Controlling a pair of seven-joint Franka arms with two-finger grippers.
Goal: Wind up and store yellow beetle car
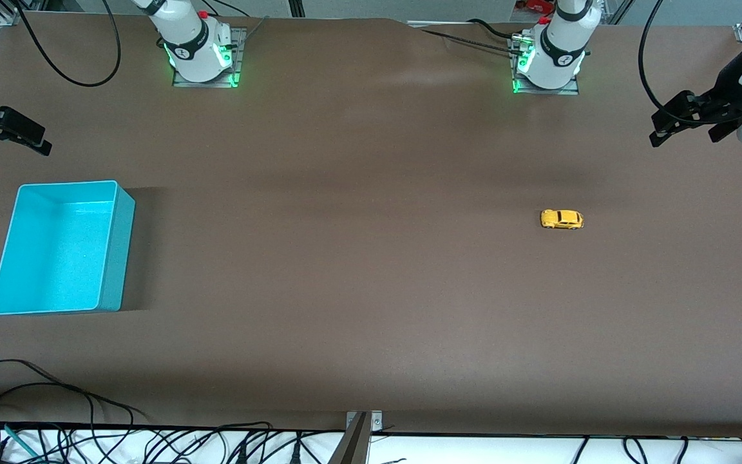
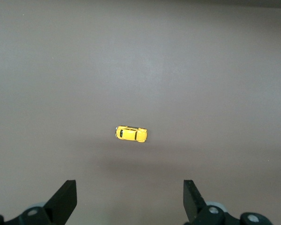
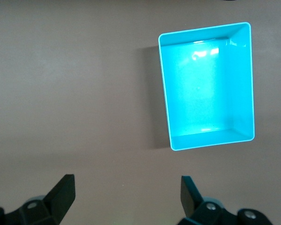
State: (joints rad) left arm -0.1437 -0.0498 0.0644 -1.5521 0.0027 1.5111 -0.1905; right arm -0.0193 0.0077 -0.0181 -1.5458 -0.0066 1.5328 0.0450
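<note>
front view: car on its wheels on the brown table, in the half toward the left arm's end, well apart from every edge and lying lengthwise along the table. bin (turquoise, open-topped, nothing visible in it) near the edge at the right arm's end, well apart from the car. left gripper up over the table's edge at the left arm's end, fingers spread, pinching nothing. right gripper up over the edge at the right arm's end, above the corner of the bin farther from the camera; whether its fingers are spread cannot be told here. cables along the table edge nearest the camera.

left wrist view: car alone on bare table, seen from above, dark windows showing. left gripper held high, fingers wide apart, nothing between them, not touching the car.

right wrist view: bin seen from above, inner floor bare and glossy, standing flat on the table. right gripper held high, fingers spread wide, pinching nothing, clear of the bin.
</note>
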